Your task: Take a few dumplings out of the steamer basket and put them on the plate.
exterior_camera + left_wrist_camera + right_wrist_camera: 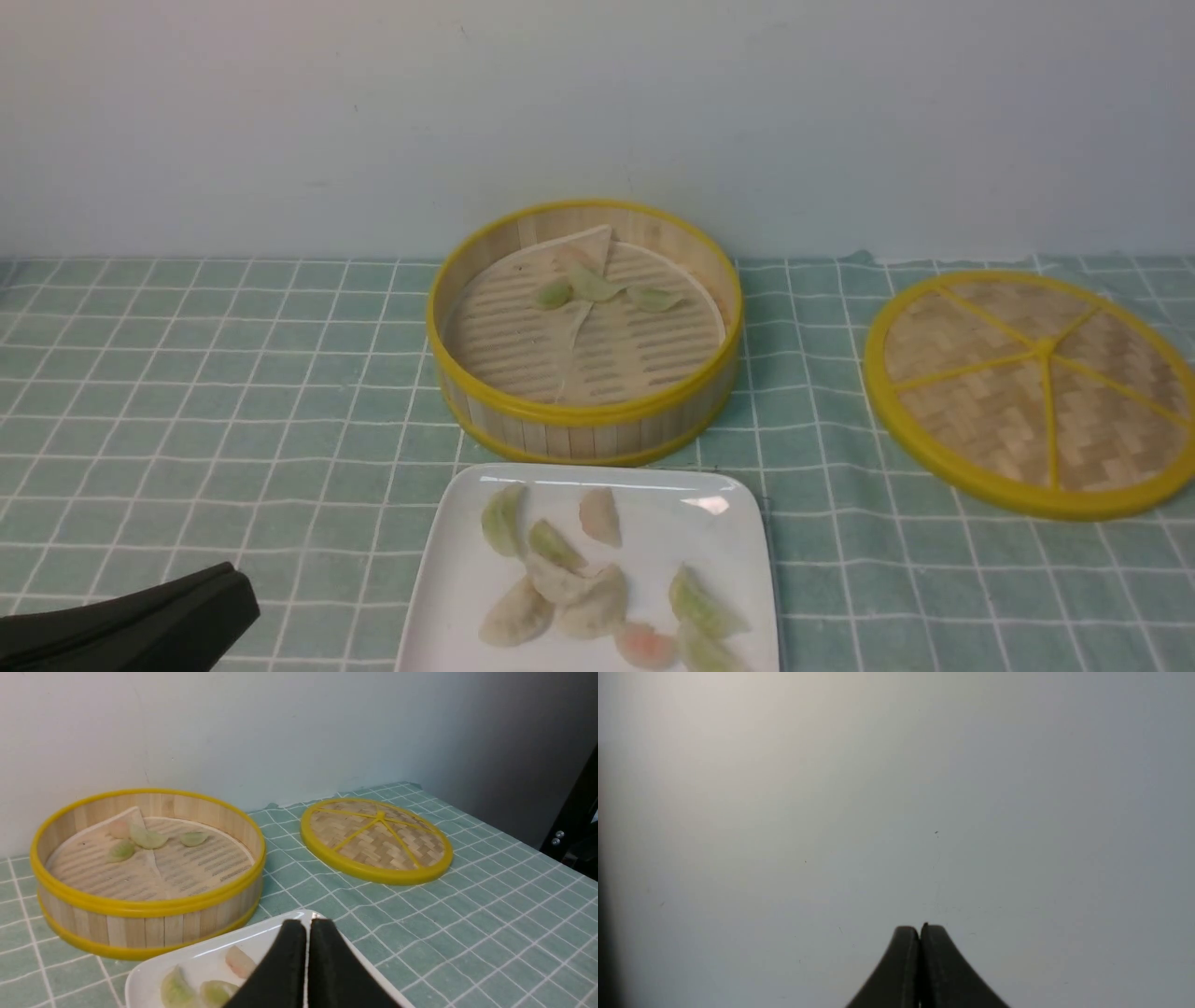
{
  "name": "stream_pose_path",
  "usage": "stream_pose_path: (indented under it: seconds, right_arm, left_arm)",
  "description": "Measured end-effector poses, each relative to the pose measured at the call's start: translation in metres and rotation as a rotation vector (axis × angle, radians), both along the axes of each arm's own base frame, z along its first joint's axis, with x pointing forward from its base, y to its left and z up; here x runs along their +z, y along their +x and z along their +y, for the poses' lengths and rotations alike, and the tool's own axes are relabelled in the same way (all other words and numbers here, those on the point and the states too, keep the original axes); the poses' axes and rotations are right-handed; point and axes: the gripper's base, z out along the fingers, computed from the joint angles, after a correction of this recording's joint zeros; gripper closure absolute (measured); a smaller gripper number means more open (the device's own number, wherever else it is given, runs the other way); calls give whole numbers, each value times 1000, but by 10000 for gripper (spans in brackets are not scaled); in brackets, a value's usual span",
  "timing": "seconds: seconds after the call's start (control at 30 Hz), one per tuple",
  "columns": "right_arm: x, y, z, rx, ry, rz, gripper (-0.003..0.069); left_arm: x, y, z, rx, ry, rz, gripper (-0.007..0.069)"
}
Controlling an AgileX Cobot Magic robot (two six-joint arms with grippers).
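The bamboo steamer basket (585,411) stands mid-table with three pale green dumplings (595,285) and a pinkish one at its far side; it also shows in the left wrist view (149,905). The white plate (448,569) lies in front of it, holding several dumplings (560,579), green, whitish and one pinkish-orange (646,644). My left gripper (238,583) is shut and empty, low at the front left, to the left of the plate; in its wrist view the left gripper (307,924) shows in front of the plate (205,956). My right gripper (920,927) is shut, facing a blank wall, and is out of the front view.
The flat woven lid (1032,387) with a yellow rim lies on the right of the green checked cloth; it also shows in the left wrist view (376,837). A pale wall runs just behind the basket. A dark frame (577,821) stands at the table's right end.
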Motion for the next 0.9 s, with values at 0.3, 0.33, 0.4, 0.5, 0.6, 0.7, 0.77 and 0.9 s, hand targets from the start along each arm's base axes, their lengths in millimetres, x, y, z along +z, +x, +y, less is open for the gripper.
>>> stream_pose_path:
  seconds: [0.3,0.33,0.4,0.5,0.6,0.7,0.77,0.9]
  right_arm:
    - [-1,1,0,-2,-4,4,673]
    - [-1,1,0,-2,-4,5,673]
    - [-1,1,0,-2,-4,4,673]
    - [-1,1,0,-2,-4,4,673]
    - [-1,1,0,-2,-4,4,673]
    - [-2,1,0,-2,-4,5,673]
    - [-2,1,0,-2,-5,6,673]
    - [-2,1,0,-2,-5,6,673]
  left_arm:
    - [-24,2,12,136,163,-109,631]
    - [-25,2,13,144,165,-108,631]
    - [-44,1,22,256,186,-102,631]
    - [-69,0,31,390,201,-83,631]
    - [-87,-1,35,457,219,-53,631]
    - [-97,-2,37,481,255,6,631]
    - [-101,-3,38,483,287,48,631]
    - [-104,-4,39,496,307,70,631]
